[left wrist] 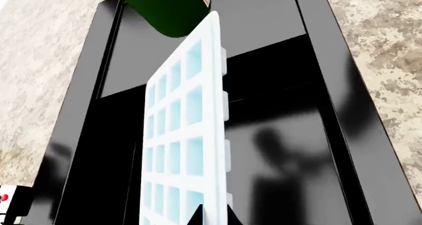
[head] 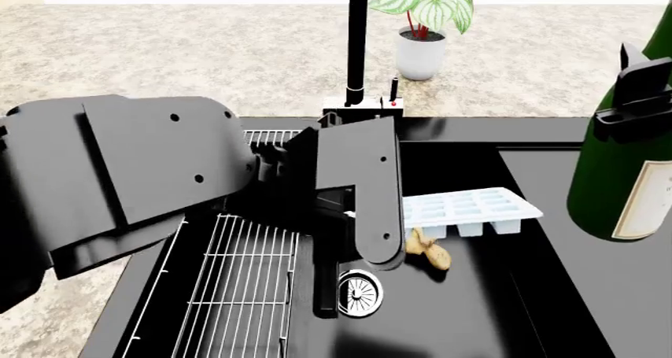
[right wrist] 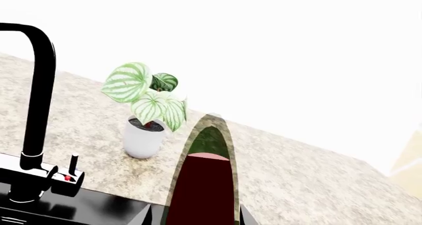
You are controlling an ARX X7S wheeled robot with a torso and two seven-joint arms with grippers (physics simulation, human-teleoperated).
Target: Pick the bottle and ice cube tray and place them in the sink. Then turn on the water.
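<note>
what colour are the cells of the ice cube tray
Light blue cells in a white frame on the ice cube tray, clearest in the left wrist view.

The left tool (head: 404, 216) holds the ice cube tray (head: 467, 211) (tilted) over the sink (head: 473, 311).

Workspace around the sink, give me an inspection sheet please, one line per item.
Surface: speckled stone counter around the black sink.
Job's things: ice cube tray held over the basin; bottle upright, held at the right; no water seen from the tap.
Clutter: wire rack, a tan lump near the drain.
Grippers: left gripper holds the tray's edge; right gripper clamps the bottle.
Cables: nothing seen.
Surroundings: potted plant.
</note>
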